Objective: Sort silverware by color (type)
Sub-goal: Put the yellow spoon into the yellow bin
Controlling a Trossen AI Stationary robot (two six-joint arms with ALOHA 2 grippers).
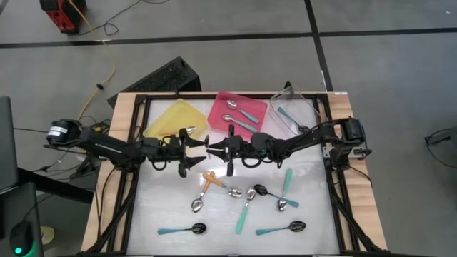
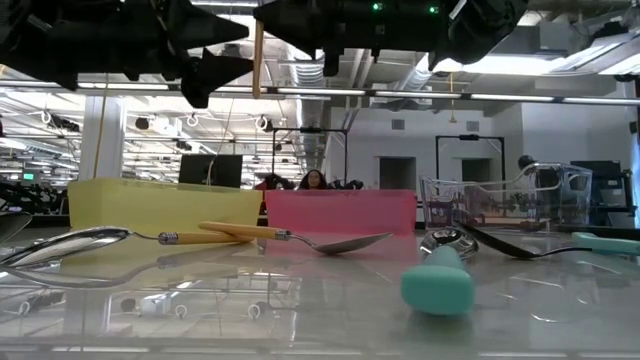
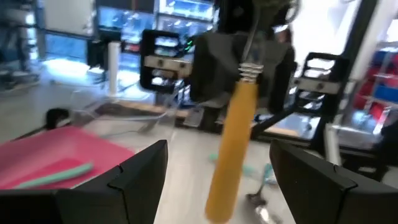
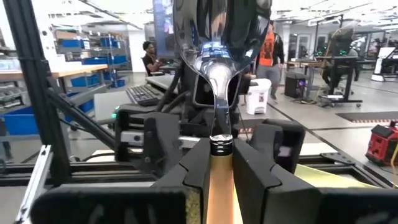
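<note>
Between the two wrists, just in front of the pink tray [image 1: 239,114], an orange-handled spoon [image 4: 219,155] is clamped upright in the right gripper [image 1: 212,151], bowl up. The left gripper [image 1: 200,145] faces it with jaws spread wide, empty. A handover looks in hand; next, the left fingers [image 3: 140,171] must close on the handle. The clamp is shown by both wrist views; the remaining spoons [image 1: 246,203] on the table only from above.
</note>
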